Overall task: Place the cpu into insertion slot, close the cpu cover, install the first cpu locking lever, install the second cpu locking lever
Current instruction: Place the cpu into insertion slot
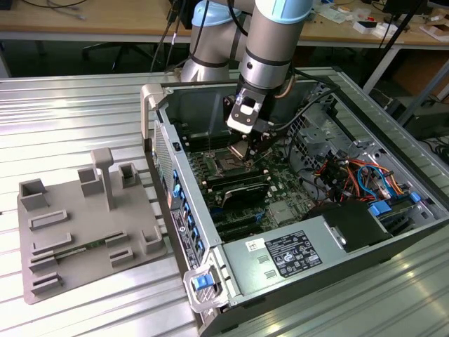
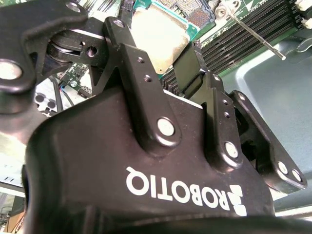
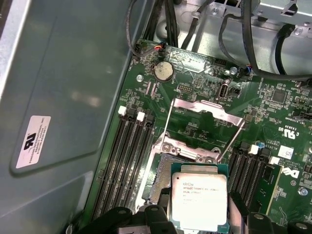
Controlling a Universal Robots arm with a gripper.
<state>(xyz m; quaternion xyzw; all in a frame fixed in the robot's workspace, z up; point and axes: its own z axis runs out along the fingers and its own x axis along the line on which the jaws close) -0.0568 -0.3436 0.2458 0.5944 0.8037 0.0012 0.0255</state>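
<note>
The cpu (image 3: 199,197) is a flat square chip with a silver top, and my gripper (image 3: 197,222) is shut on it by two opposite edges. In the second wrist view the cpu (image 2: 158,36) sits between the black fingers (image 2: 129,53). It hangs slightly tilted just above the insertion slot (image 3: 158,178), partly overlapping it and apart from it. The cpu cover (image 3: 207,109) stands swung open behind the slot, with two thin locking levers (image 3: 165,124) raised. In the exterior view my gripper (image 1: 247,140) hovers inside the open computer case over the insertion slot (image 1: 229,163).
Long black memory slots (image 3: 126,156) flank the socket on both sides. Bundled cables (image 1: 351,175) and a power supply (image 1: 280,256) fill the case at the exterior view's right. A grey fixture tray (image 1: 84,225) lies on the ribbed metal table at the exterior view's left.
</note>
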